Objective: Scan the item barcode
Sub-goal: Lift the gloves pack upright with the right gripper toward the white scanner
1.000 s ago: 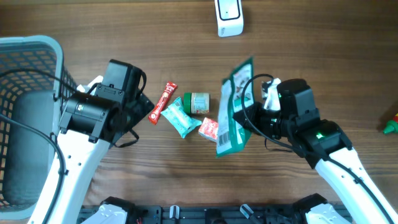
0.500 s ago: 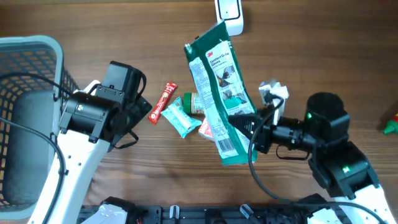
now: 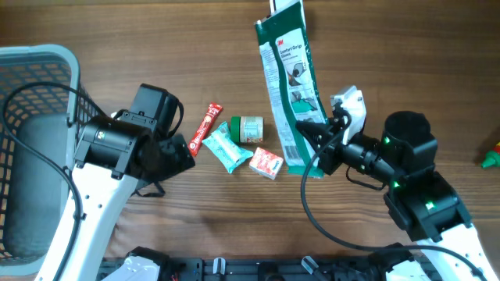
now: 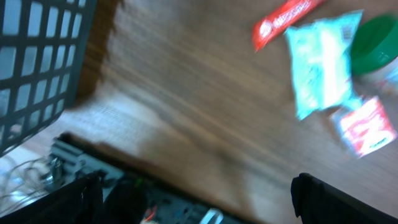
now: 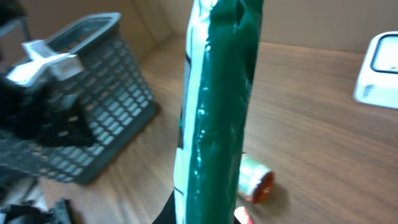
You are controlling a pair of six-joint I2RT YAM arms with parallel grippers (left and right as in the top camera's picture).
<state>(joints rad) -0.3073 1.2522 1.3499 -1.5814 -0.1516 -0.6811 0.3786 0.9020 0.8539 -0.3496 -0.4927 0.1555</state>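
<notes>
Now the green package point(image 3: 291, 86) is up off the wooden table point(image 3: 141, 39), lying lengthwise in the overhead view with its printed face upward and its top end overlapping the white scanner point(image 5: 380, 68) at the far edge. The right gripper point(image 3: 311, 148) is clenched on the package's lower end; its wrist camera sees the package edge-on. On the table just left of the package lie a small green-lidded jar point(image 3: 250, 128), a pale teal packet point(image 3: 226, 147), a red-and-white packet point(image 3: 266, 163) and a red stick packet point(image 3: 208, 123), close together. The left gripper point(image 3: 180, 152) hangs beside the red stick with its jaws spread wide, grasping nothing. A grey basket point(image 3: 47, 62) sits at the table's left end.
</notes>
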